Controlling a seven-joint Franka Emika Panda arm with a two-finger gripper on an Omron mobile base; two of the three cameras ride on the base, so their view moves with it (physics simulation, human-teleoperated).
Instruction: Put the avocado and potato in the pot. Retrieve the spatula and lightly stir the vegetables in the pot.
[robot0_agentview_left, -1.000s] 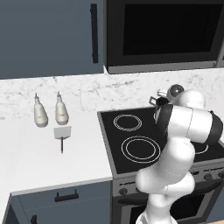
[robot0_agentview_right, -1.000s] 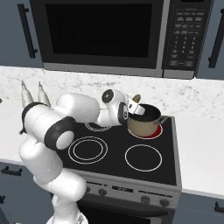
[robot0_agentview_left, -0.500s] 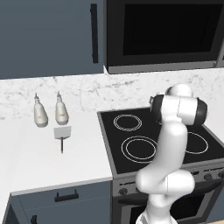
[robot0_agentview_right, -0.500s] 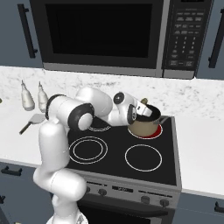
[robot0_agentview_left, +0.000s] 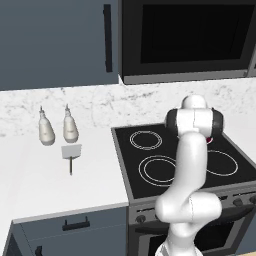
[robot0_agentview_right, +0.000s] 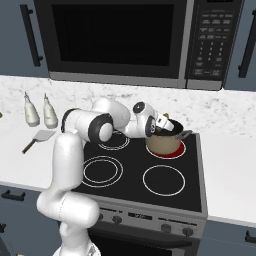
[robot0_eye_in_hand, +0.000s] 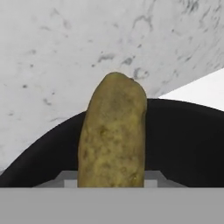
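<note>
Tan potato (robot0_eye_in_hand: 112, 133) is clamped in my pincer (robot0_agentview_right: 161, 127), long axis pointing away, held right above the dark pot (robot0_agentview_right: 165, 143) mouth

The white arm rises from the base, folds at its elbow and reaches out level to the right. Its pincer (robot0_agentview_right: 163, 123) is clamped on the potato (robot0_eye_in_hand: 113, 133), wrist tipped slightly downward.

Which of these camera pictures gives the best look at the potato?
The hand view: the potato stands close up, tan and lumpy, before the pot's dark inside. In the right base view the pot sits on the stove, the potato too small to tell. In the left base view the arm covers that spot.
</note>
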